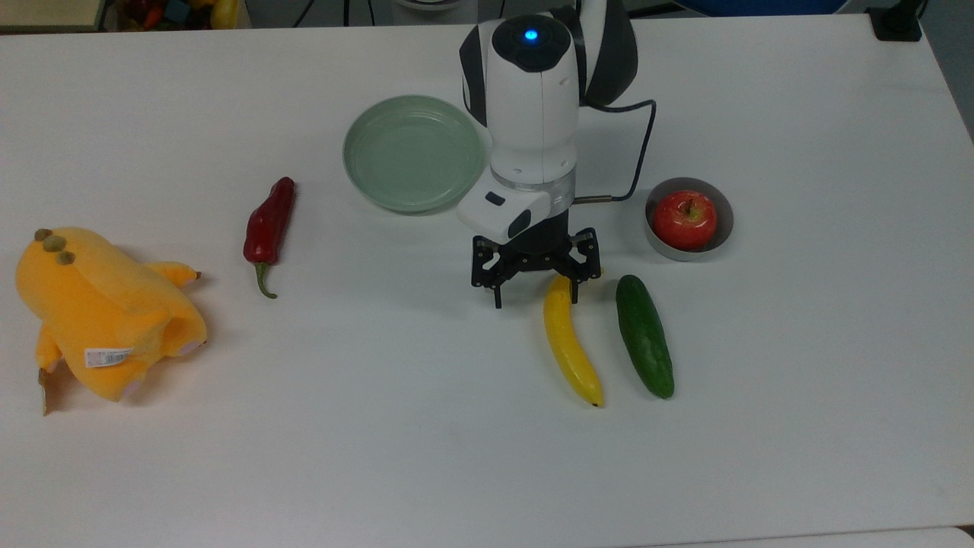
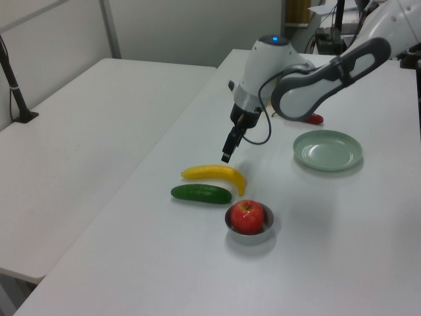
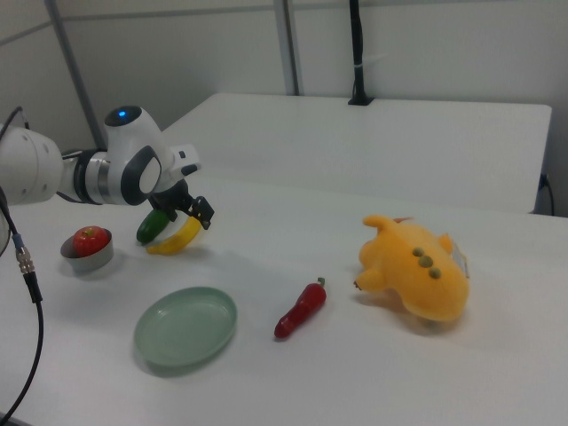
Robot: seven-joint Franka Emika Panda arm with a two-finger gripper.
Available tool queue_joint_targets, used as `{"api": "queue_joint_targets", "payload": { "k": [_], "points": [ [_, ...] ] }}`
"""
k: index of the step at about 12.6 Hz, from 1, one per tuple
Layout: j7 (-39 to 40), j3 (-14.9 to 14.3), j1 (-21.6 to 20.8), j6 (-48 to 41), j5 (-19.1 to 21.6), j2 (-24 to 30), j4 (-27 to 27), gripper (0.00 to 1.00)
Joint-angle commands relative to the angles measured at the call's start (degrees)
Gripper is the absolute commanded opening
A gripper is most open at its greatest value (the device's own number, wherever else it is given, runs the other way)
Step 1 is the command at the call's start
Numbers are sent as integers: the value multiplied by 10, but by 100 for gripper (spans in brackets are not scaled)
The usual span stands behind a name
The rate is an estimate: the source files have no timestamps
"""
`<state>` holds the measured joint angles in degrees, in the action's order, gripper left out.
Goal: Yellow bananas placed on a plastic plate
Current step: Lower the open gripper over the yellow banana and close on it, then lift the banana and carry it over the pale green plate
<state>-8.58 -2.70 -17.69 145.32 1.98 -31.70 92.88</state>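
Nothing of the task is yet done: the banana [image 1: 569, 342] lies flat on the tabletop [image 1: 426, 457], toward the top view's right of the middle, and the plate [image 1: 413, 152], near the far edge in the top view, is bare. Taken left to right in the top view, a plush toy [image 1: 103, 312] is seen near the left edge, then a red chilli [image 1: 268, 224], the plate, the tool [image 1: 536, 295], the banana, a cucumber [image 1: 644, 336] just beside it, and an apple [image 1: 685, 219] in a grey bowl [image 1: 723, 228]. The tool is held wide open and empty above the banana's stem end, not astride it. Lowering, grasping, carrying and setting down are judged to be left.

The tabletop is plain white and matt. A second white table [image 2: 79, 131] and pale partition walls [image 3: 426, 44] are seen behind.
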Motion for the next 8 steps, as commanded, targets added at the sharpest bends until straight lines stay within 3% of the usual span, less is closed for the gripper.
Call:
{"api": "queue_joint_targets", "payload": {
  "k": [1,3,4,6,7,8],
  "points": [
    [-30,16,-6,23,-45,-33,-13,100],
    [-44,23,-2,25,-57,-46,-25,100],
    [-48,24,-2,25,-58,-49,-26,93],
    [-46,24,0,25,-58,-49,-26,60],
    [-45,25,2,24,-58,-49,-25,28],
    [-41,25,2,24,-63,-48,-25,6]
  ]
}}
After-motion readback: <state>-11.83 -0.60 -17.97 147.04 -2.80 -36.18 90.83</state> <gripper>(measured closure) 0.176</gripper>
